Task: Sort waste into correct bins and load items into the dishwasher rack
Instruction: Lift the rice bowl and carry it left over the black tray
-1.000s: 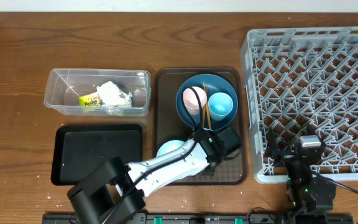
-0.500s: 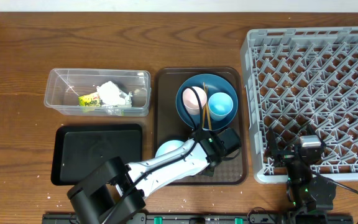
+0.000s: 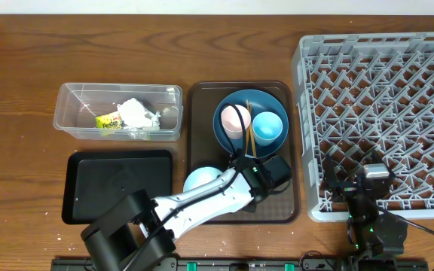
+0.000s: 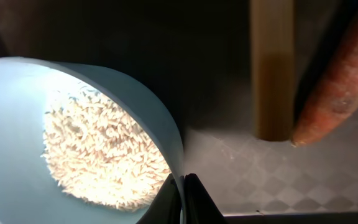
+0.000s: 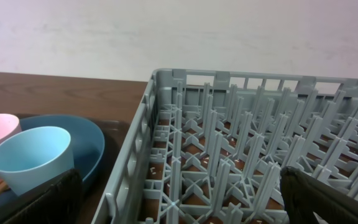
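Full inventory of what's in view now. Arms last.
tub: 1, clear, far left
tissue: 1, white, in tub
wrapper: 1, yellow-green, in tub
black tray: 1, near left
brown tray: 1, centre
plate: 1, dark blue, on brown tray
pink cup: 1, on plate
blue cup: 1, on plate
chopsticks: 1 pair, wood, on plate
bowl: 1, light blue, on brown tray
rice: white, in bowl
carrot: 1, orange, on brown tray
rack: 1, grey, right
left gripper: shut on bowl rim
right gripper: open, at rack's near edge

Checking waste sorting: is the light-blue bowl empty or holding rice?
Not empty: white rice grains lie inside the light-blue bowl, left wrist view.
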Robot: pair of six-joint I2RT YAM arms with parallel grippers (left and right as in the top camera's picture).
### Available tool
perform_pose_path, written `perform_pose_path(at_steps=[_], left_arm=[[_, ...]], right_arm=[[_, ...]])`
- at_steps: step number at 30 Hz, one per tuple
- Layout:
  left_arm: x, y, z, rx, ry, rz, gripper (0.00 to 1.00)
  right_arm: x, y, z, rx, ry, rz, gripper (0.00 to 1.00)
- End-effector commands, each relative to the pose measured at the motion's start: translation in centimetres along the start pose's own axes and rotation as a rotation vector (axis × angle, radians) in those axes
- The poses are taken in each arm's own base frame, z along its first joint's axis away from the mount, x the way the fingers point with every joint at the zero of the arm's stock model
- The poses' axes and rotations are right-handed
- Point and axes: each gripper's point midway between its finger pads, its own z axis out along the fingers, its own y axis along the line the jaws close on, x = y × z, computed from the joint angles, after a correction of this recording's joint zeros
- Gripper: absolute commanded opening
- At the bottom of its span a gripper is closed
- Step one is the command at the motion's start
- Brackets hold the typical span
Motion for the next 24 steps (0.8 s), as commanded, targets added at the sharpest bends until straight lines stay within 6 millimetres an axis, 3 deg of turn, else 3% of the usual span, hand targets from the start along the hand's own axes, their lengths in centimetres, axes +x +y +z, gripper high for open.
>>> perform_pose_path(at_steps=[1,11,24], left_arm=[[-0.9,0.8,-1.2,-0.017,-0.066,-0.006,0.06],[-2.0,2.1,-3.5,-0.026,-0.163,-0.022,0.06],[-3.1,7.2,-7.6,-0.108,-0.296,-0.075,0.06]], right_arm=[[0.1,-0.2,0.0,0.009,0.002,-0.004,0.99],[0.1,-0.2,0.0,0.009,0.002,-0.004,0.99],[0.1,-0.2,0.0,0.009,0.002,-0.004,0.99]])
